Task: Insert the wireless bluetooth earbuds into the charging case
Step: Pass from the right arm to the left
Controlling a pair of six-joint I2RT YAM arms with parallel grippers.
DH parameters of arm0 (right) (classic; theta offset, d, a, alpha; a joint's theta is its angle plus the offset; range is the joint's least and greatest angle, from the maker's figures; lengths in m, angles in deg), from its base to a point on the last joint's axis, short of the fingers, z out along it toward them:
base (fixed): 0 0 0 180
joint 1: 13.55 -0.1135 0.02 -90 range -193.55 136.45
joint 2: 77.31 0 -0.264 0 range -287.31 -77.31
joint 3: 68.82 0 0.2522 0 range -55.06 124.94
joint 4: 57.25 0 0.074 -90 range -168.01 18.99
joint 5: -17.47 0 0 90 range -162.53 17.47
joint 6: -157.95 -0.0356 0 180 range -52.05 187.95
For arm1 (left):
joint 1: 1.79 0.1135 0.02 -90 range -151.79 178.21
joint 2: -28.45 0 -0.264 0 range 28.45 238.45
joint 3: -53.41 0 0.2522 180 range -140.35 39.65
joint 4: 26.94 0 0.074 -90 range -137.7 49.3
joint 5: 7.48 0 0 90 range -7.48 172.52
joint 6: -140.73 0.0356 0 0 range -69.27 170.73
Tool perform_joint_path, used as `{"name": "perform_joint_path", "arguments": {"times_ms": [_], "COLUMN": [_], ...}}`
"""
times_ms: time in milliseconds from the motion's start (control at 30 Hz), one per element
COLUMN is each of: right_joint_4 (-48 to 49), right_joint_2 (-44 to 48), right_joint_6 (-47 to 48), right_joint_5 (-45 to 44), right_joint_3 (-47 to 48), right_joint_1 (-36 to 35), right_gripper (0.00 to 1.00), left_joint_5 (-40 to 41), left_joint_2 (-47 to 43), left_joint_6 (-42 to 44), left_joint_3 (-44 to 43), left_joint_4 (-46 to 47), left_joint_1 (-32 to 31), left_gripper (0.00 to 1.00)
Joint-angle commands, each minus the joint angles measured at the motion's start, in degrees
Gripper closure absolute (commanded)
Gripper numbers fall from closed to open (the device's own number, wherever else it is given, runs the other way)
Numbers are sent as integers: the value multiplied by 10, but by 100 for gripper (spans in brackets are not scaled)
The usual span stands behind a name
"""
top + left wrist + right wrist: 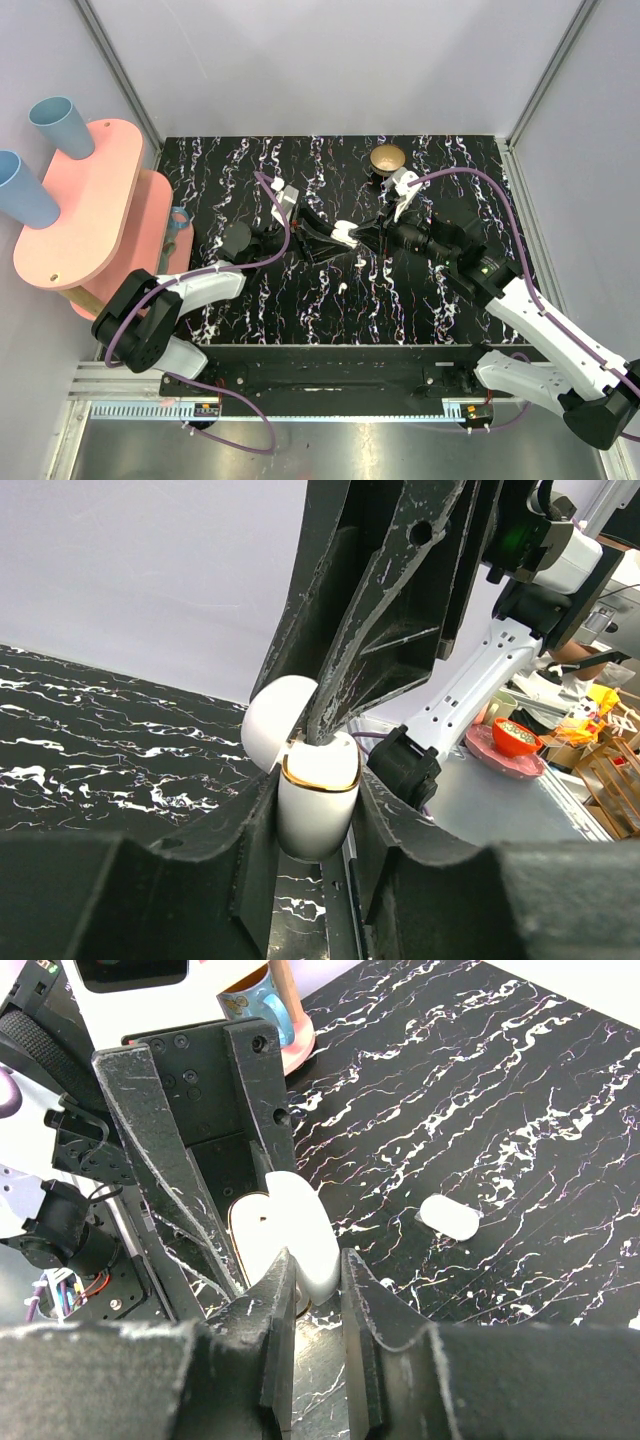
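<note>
Roughly midway, by the look of it. Nearest, in the left wrist view: charging case pinched firmly between the fingers of the left gripper, lid being flipped open, gold-rimmed mouth turned toward the other arm. Opening step under way, then, and case steadied for loading. Meeting it, right gripper pointed at that mouth, jaws set narrow, tips at or just inside the rim. Probably the opening of the case lid, no bud in hand, as a judgement only. Farther out on the black marbled tabletop: one earbud lying loose, well apart from the case, untouched. That one at least left to fetch and seat, with the lid to close after, if wanted. Farthest back, gold dish by the rear edge and pink stand with blue cups off to the left, no part of the job.

Hard to settle, again from close to far: anything between the right fingertips, white on white against the case, so no telling between a held lid and bare jaws. Case interior hidden behind both sets of fingers; sockets not in view. Second earbud not found anywhere for certain; small white flecks on the tabletop too like its veins.
</note>
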Motion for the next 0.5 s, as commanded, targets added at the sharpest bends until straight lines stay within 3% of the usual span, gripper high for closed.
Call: {"name": "perform_joint_path", "arguments": {"times_ms": [0,167,367,467], "right_joint_4": [16,14,13,12], "right_joint_2": [3,1,1,-1], "right_joint_6": [-6,-5,-3,-3], "right_joint_5": [10,13,12,16], "right_joint_3": [8,9,9,9], "right_joint_1": [-6,-5,-6,-6], "right_gripper": [100,100,100,100], "left_joint_5": [24,28,28,26], "left_joint_2": [-6,-8,-6,-6], "left_joint_6": [14,15,15,18], "left_joint_3": [-4,-4,-5,-6], "left_joint_4": [209,209,210,210], "left_joint_1": [1,1,1,1], "left_gripper": [62,60,65,81]}}
